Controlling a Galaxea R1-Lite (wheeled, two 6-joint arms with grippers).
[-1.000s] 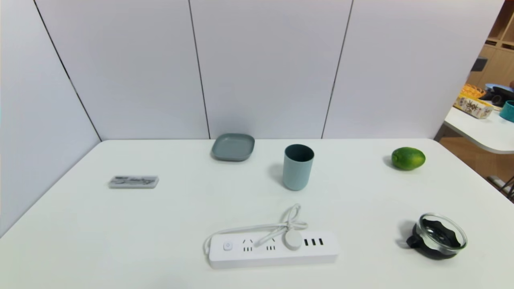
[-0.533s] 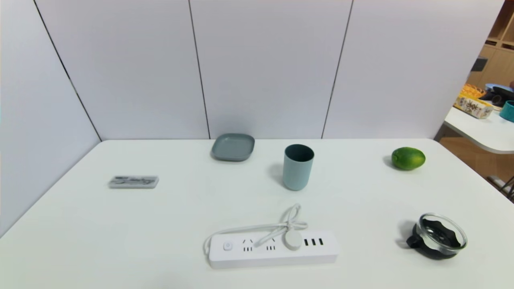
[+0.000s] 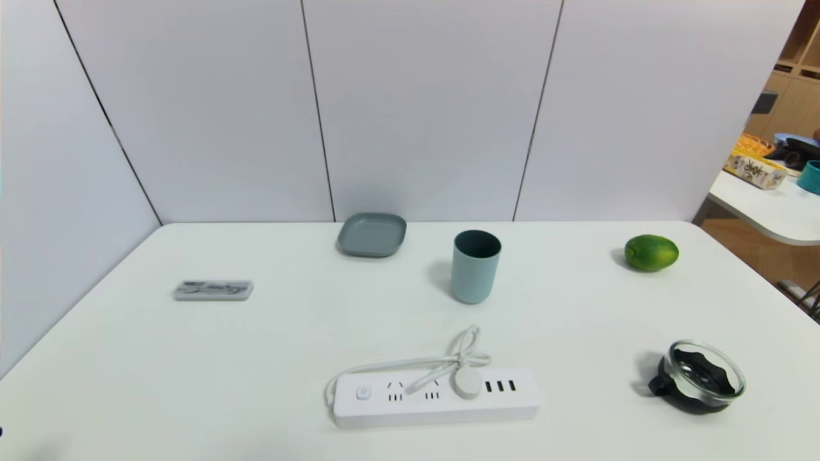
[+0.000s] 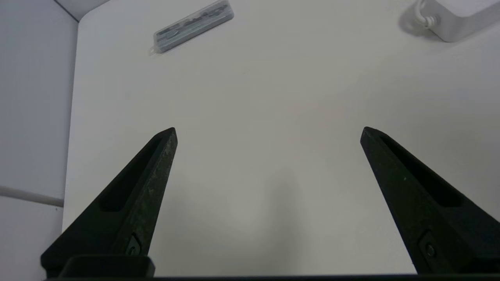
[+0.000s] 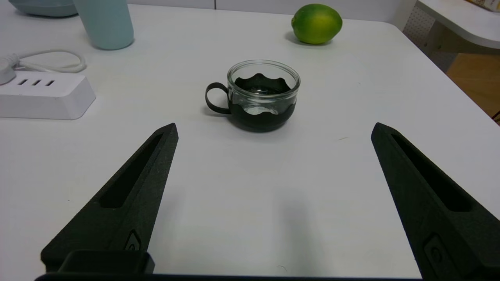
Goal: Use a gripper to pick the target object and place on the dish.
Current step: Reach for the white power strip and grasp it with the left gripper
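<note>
- Power strip (image 3: 435, 397) lies at lower centre of the head view, long axis running left–right; dish (image 3: 372, 234) sits well behind it.
- Left gripper (image 4: 268, 130) — fingers spread wide, empty — shows the strip's end at its frame's upper right.
- Right gripper (image 5: 273, 128), also spread, sees the other end at left.

Lab or office test bay: white partition panels (image 3: 423, 109), white table (image 3: 128, 371), wooden shelving (image 3: 797, 70) behind.

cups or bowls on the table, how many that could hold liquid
2. The tall blue-grey cup stands mid-table, right of the grey dish. The clear glass cup with black base sits near the front right, ahead of the open right gripper.
</note>
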